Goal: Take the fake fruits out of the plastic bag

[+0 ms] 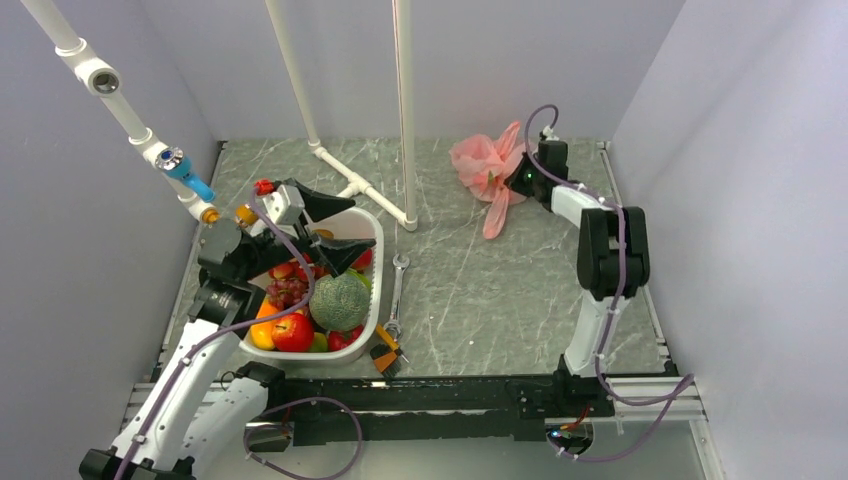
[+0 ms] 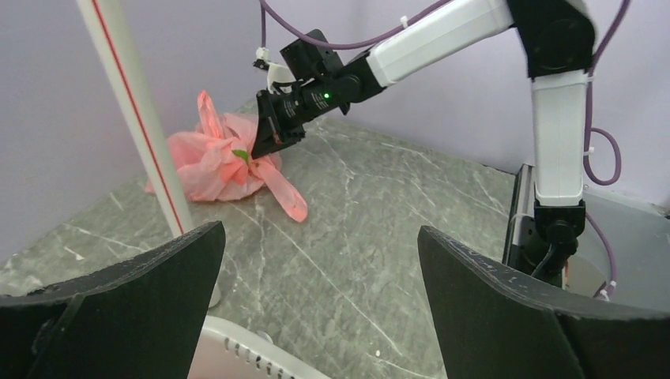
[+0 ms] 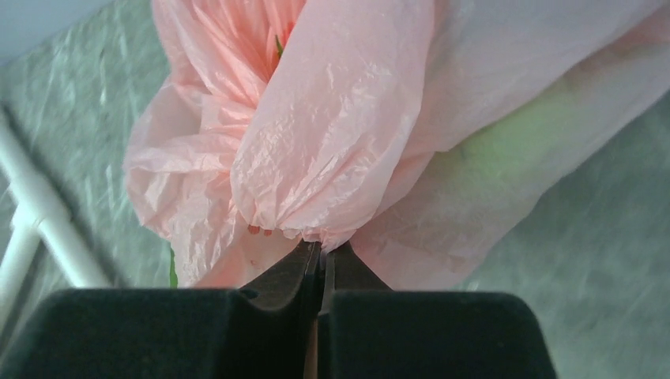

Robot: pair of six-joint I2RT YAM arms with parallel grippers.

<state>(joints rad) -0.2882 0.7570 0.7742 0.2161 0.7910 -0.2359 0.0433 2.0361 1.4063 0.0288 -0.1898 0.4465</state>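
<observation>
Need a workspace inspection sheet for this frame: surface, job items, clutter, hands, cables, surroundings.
Surface: grey-green marbled table.
Job's things: pink plastic bag lies crumpled at the far right. A pale green shape shows through it, probably a fake fruit; any others are hidden.
Clutter: white basket holding a melon, grapes and other fruit. A wrench and an orange-black tool lie beside it.
Hands: right hand shut on a fold of the bag; left hand open above the basket.
Cables: purple cables run along both arms; no snag seen.
Surroundings: white pipe frame, pale walls.
</observation>
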